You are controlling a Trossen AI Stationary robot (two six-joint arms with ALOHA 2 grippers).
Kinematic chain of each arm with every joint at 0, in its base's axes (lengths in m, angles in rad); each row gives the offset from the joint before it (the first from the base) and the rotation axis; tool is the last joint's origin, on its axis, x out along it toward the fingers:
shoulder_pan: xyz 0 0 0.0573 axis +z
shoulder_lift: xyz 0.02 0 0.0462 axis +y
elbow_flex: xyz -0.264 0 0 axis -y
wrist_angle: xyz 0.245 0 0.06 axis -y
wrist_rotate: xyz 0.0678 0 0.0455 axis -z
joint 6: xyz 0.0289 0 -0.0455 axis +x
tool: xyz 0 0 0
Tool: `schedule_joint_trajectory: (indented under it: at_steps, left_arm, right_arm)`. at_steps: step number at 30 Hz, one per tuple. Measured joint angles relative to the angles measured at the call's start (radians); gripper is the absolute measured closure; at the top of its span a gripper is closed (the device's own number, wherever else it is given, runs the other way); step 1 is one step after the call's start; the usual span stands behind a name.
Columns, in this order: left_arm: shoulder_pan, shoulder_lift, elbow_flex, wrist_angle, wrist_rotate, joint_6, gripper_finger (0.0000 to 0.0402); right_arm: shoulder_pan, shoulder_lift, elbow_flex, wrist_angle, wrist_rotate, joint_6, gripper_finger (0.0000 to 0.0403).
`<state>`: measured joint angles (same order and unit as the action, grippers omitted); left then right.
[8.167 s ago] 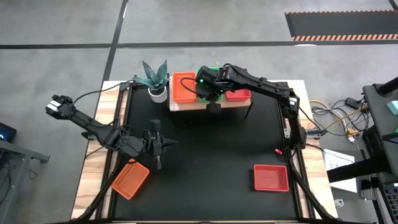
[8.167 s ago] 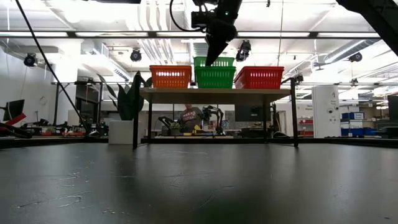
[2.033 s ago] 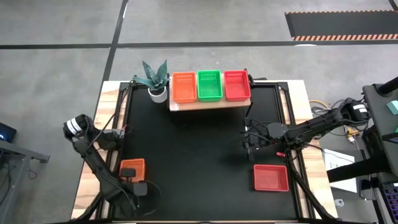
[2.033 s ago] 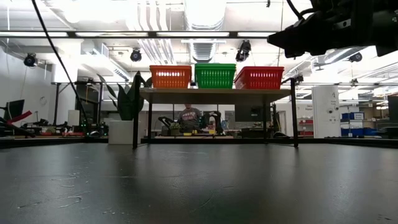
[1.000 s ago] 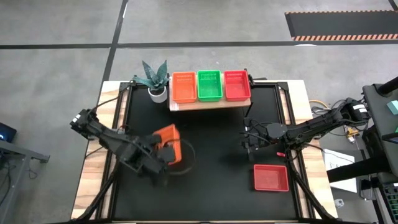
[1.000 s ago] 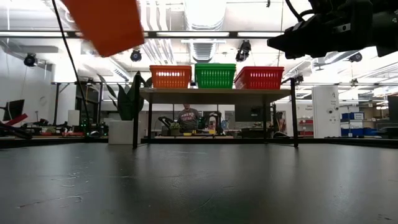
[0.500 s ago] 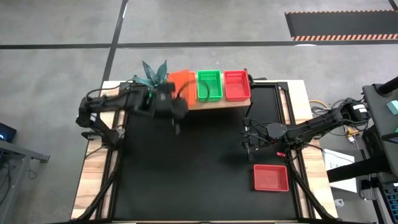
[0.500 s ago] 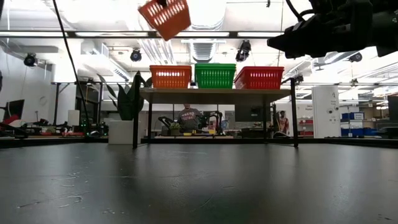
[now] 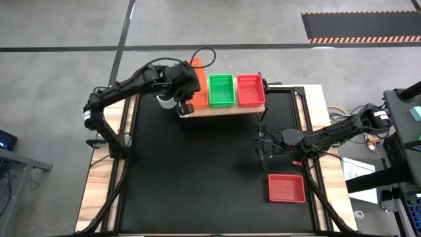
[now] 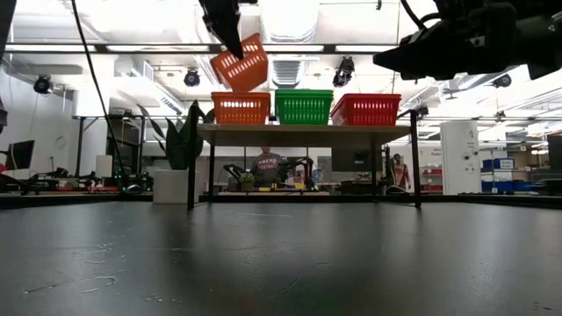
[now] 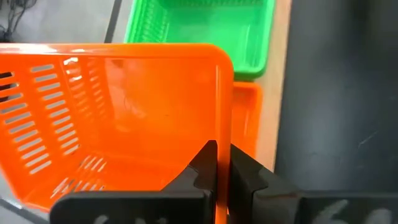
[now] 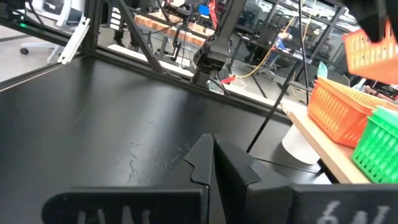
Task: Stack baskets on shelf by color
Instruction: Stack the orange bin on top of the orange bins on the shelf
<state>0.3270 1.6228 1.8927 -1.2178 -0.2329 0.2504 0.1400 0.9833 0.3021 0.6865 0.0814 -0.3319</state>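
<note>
Hovering over the shelf's (image 9: 223, 109) orange stack, the left gripper (image 11: 222, 163) is pinching an orange basket (image 10: 240, 61) by its rim. One red basket (image 9: 286, 188) is waiting on the table beside the idle right gripper (image 12: 212, 155), fingers pressed together.

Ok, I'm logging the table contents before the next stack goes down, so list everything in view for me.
Held orange basket: one, orange, tilted in the air above the shelf's orange stack.
Orange stack: orange, on the shelf's end nearest the plant; count in stack unclear.
Green stack: green, middle of the shelf; count unclear.
Red stack: red-pink, far end of the shelf; count unclear.
Loose red basket: one, red-pink, on the black tabletop near the right arm.
Shelf: one, light wood on black legs, at the table's back edge.
Plant: one, green in a white pot, beside the shelf.
Left gripper: shut on the held orange basket's rim.
Right gripper: shut, empty, above the tabletop.
</note>
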Motion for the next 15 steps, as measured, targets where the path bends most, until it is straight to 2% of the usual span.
schedule_joint_trajectory:
  at_steps: [15]
  left_arm:
    - [-0.002,0.009,-0.099,0.018,0.02,-0.008,0.0401]
  right_arm:
    - [0.0,0.0,0.0,-0.003,-0.001,-0.002,0.0394]
